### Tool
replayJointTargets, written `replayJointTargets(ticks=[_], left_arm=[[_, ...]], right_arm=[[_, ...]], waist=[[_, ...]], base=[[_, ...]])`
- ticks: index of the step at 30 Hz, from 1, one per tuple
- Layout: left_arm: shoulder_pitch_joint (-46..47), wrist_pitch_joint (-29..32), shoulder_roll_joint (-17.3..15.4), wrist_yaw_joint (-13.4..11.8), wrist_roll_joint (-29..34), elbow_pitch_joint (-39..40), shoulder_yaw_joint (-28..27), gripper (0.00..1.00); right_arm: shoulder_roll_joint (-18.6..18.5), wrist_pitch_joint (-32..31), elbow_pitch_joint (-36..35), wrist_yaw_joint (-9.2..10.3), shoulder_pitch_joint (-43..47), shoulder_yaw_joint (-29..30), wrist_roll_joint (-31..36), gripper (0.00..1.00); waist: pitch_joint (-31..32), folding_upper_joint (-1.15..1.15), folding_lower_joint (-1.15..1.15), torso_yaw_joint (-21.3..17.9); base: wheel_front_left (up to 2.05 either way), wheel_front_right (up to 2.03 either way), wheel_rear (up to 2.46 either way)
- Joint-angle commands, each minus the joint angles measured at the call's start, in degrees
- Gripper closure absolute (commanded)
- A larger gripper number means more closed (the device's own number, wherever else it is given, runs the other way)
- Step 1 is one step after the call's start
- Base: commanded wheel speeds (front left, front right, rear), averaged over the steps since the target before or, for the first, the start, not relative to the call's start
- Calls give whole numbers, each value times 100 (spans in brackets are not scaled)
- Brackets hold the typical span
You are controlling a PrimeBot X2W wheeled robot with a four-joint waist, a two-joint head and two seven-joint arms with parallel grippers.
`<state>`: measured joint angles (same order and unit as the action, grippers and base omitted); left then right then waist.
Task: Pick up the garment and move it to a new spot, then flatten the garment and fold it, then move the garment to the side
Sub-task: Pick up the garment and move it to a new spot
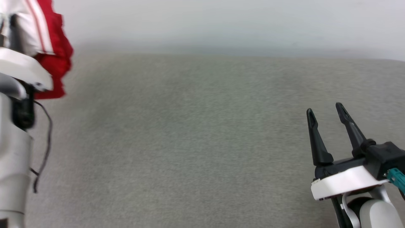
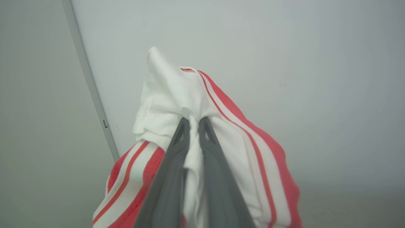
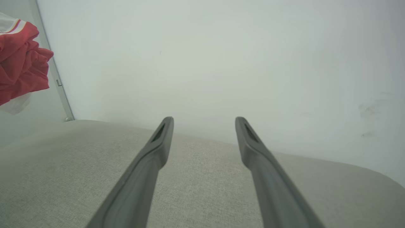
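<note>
Left gripper (image 2: 193,122) is clamping a bunched fold of the garment (image 2: 164,95), fingers drawn almost together with white sleeve cloth pinched between them and striped trim spilling down both sides. Red jersey is hanging in a crumpled bundle from that pinch, high at the far left of the head view, beside the pale wall (image 1: 221,22); its long axis is running roughly straight down from the grip. Lower edge is appearing to hang clear of the grey fabric surface (image 1: 190,142), though contact cannot be confirmed. Printed letters and number are not showing. Right gripper (image 1: 326,109) is hovering low at the right, fingers spread apart and holding nothing, well apart from the garment, with the whole bare stretch of surface lying between them. Judging the step in hand as the carry to a new spot: the shirt is lying to the left of the open area, so the left arm alone is doing the placing, and the drop point is sitting rightward and downward from the bundle. Right arm is looking too distant to assist until the cloth is coming down nearer centre
</note>
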<state>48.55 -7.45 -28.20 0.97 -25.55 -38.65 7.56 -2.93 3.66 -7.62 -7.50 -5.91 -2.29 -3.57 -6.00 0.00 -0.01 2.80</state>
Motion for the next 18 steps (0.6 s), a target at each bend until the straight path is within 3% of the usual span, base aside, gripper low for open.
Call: replayJointTargets(ticks=[1,12,18], left_arm=[[-143,-44,82,-33,19,121,61,100],[-1467,159,1162,-136,-258,1509,623,100],[-2268,350,1603,-162,-341,1606,1044,100]], right_arm=[[9,-30,-25,2,79,18,-9,0],[9,-233,-181,2,426,37,-81,0],[10,-202,-216,2,439,22,-155,0]], waist=[[235,0,1,-270],[425,0,1,-1113],[226,0,1,-1342]], base=[[0,0,0],[0,0,0],[0,0,0]])
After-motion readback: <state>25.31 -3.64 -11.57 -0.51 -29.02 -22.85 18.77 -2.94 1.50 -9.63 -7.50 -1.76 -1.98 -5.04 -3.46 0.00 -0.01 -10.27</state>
